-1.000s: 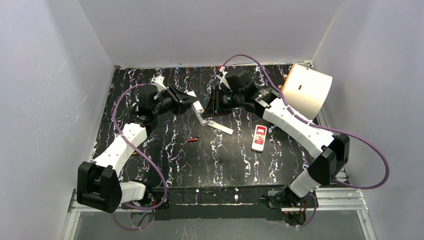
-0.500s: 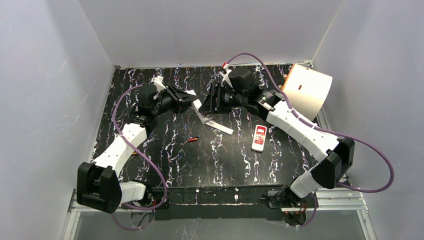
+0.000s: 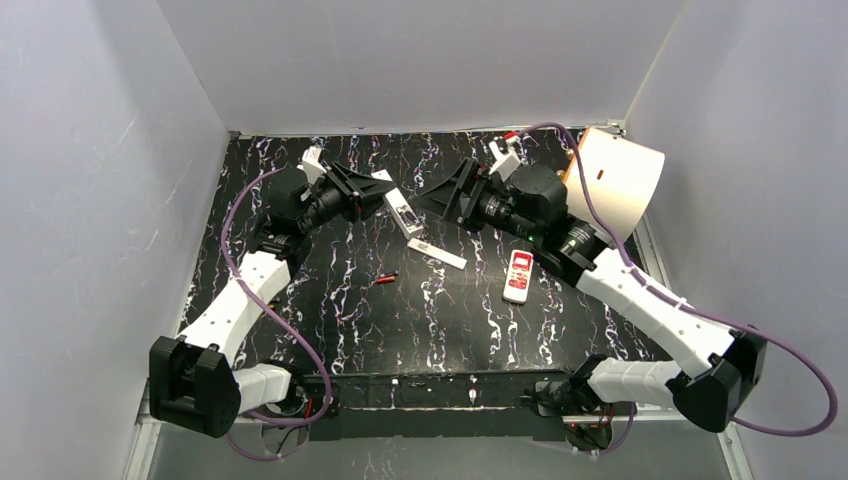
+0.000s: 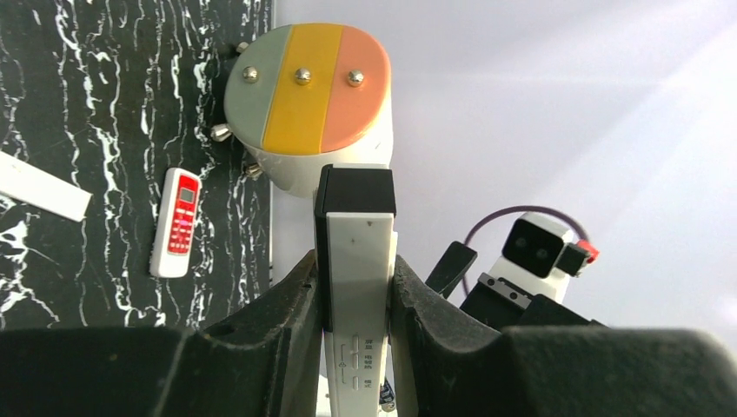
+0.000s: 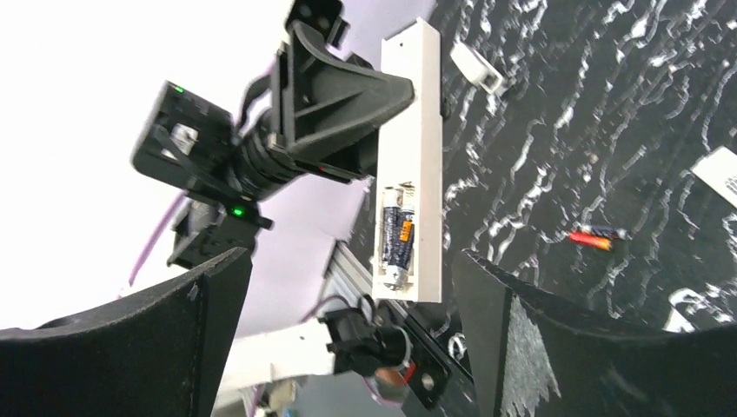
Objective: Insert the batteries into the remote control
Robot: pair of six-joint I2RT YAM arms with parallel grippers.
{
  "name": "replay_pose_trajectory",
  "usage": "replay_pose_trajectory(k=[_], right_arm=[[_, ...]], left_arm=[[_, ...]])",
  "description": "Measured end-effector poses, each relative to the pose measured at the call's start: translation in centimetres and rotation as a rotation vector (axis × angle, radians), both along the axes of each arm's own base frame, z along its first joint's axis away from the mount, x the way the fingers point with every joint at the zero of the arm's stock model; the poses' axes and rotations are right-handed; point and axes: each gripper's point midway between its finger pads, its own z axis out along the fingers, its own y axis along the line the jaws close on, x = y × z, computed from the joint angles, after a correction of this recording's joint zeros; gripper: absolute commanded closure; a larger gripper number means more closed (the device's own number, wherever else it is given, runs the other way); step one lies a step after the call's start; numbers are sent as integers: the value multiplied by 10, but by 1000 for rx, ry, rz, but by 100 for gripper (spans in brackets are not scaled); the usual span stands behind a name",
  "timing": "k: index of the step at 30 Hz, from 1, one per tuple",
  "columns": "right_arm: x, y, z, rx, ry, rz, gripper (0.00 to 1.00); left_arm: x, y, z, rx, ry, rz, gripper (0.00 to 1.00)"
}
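Note:
My left gripper (image 3: 378,195) (image 4: 352,269) is shut on the white remote control (image 3: 400,212) (image 4: 358,261) (image 5: 408,165) and holds it above the table. The remote's open compartment faces the right wrist view, and a dark battery with orange markings (image 5: 395,239) lies in it. My right gripper (image 3: 440,195) (image 5: 352,256) stands wide open and empty, just right of the remote and apart from it. Loose orange-red and black batteries (image 3: 385,279) (image 5: 595,236) lie on the black marbled table (image 3: 330,300).
A flat white strip (image 3: 438,254) lies below the held remote. To the right lies a red-and-white remote (image 3: 518,276) (image 4: 175,222). A white drum with a grey, yellow and orange end (image 3: 618,180) (image 4: 304,95) lies at the back right corner. A small white piece (image 5: 476,68) rests on the table.
My right gripper has opened wide and risen beside the remote. The left gripper has raised the remote slightly.

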Motion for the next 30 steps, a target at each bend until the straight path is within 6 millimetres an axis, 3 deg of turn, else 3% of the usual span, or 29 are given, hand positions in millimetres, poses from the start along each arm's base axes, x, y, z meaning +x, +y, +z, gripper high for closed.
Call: replay_pose_trajectory(k=[7,16,20,24,30], right_arm=[[3,-11,26,166,-30,-86,1],[7,-8,59,344,-6,-103,1],[11,-3,61,381,15,-100,2],[12,2,61,403,36,-88,11],[18,16,48,402,83,-61,18]], left_arm=[[0,0,20,-70,-14,14,100],[6,2,58,-217,-52,50,100],[7,4,73,-280,-67,59,100],[11,5,81,-329,-62,70,100],[15,6,85,-377,-40,82,100]])
